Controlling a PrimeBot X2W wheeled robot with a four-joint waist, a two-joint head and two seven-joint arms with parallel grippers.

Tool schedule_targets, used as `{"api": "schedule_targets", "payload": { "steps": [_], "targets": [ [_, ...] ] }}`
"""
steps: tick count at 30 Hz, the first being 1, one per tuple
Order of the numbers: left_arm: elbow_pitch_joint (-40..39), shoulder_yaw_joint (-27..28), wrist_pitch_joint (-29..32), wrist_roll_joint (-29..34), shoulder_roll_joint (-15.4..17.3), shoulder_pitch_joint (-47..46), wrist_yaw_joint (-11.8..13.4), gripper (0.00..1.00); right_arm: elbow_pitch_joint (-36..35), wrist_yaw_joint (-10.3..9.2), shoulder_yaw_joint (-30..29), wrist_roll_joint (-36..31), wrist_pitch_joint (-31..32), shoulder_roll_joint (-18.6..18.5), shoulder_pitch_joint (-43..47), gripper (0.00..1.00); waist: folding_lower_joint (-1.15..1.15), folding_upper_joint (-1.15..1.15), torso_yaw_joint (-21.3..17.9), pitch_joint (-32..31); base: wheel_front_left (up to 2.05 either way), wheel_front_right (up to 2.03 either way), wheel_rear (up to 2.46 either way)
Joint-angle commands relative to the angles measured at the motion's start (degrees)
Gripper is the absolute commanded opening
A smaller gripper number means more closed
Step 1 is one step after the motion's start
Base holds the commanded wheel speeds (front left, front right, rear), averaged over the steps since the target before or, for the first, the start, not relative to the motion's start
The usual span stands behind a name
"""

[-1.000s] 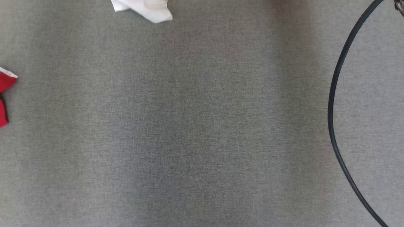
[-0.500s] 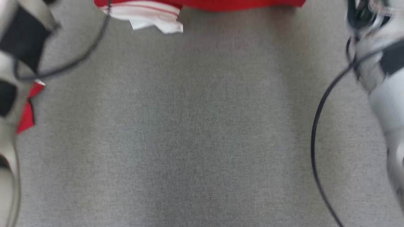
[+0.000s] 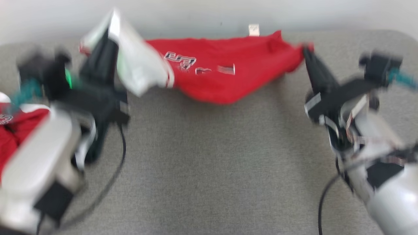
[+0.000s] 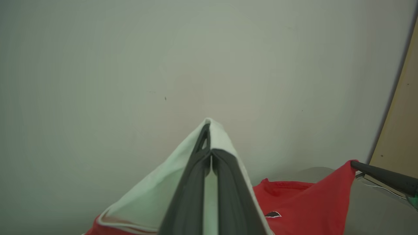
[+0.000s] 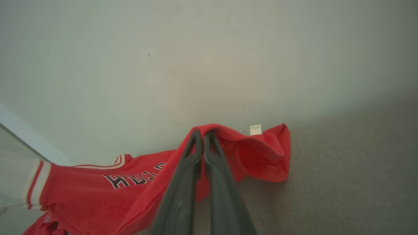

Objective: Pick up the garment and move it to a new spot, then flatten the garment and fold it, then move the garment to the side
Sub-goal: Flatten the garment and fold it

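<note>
The step in hand looks like carrying the garment [image 3: 222, 75] across to lay it out. To do that well, both grips should stay firm and level, and the cloth between them should be taut enough that its sagging middle does not drag or bunch on the grey worktop [image 3: 212, 169]. It should then be lowered evenly so the hanging belly lands first and the held corners follow. The left gripper [image 3: 109, 34] is clenched on the white sleeve [image 3: 140, 71], which drapes over and around its fingers. The right gripper [image 3: 305, 50] is clenched on a red edge of the same garment, with the cloth folded over its tips. The red body hangs between the two grippers, sloping down from each to a low point about midway, just above the worktop. A small white label [image 3: 253, 29] stands up from the top edge, nearer the right gripper. Another heap of red cloth [image 3: 16, 130] lies beside the left arm, to the left of its gripper; blur hides its detail.
</note>
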Motion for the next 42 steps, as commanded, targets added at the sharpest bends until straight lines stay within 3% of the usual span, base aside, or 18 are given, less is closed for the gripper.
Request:
{"api": "schedule_targets", "payload": {
  "steps": [1,7,12,22,30,37,42],
  "targets": [
    [-2.7,0.2,-0.3,-0.4,1.0,3.6,1.3,0.00,-1.2,0.07,0.0,0.3,-0.6,-0.9,2.5,0.00,0.01,0.01,-1.0,-2.1,0.00,0.00,0.00],
    [-15.6,2.4,-0.4,-2.9,3.9,23.4,9.7,0.00,-7.0,0.06,-0.2,-0.6,-0.6,-3.7,16.7,0.00,0.01,0.01,-0.2,-4.4,0.00,0.00,0.00],
    [-19.7,4.8,-0.5,-2.9,3.3,35.2,12.3,0.00,-10.2,0.06,-1.8,-2.5,-0.1,-5.2,24.3,0.00,0.01,0.01,0.4,-6.0,0.00,0.00,0.00],
    [-19.5,8.1,-0.5,-0.1,-1.7,52.7,11.5,0.00,-13.3,0.06,-7.7,-6.6,1.7,-5.8,37.0,0.00,0.01,0.01,1.8,-9.5,0.00,0.00,0.00],
    [-15.1,8.7,-0.5,1.3,-6.7,61.2,8.0,0.00,-16.3,0.06,-13.8,-10.8,6.1,-3.7,46.9,0.00,0.01,0.01,2.6,-11.3,0.00,0.00,0.00],
    [-11.1,7.7,-0.5,1.6,-8.0,65.5,5.4,0.00,-18.9,0.06,-17.5,-15.4,12.3,-3.3,54.8,0.00,0.01,0.01,3.7,-12.5,0.00,0.00,0.00],
    [-9.4,8.3,-0.5,1.5,-8.0,66.0,4.0,0.00,-21.2,0.06,-20.6,-17.1,14.6,-1.0,57.5,0.00,0.01,0.01,3.8,-12.6,0.00,0.00,0.00]
  ]
}}
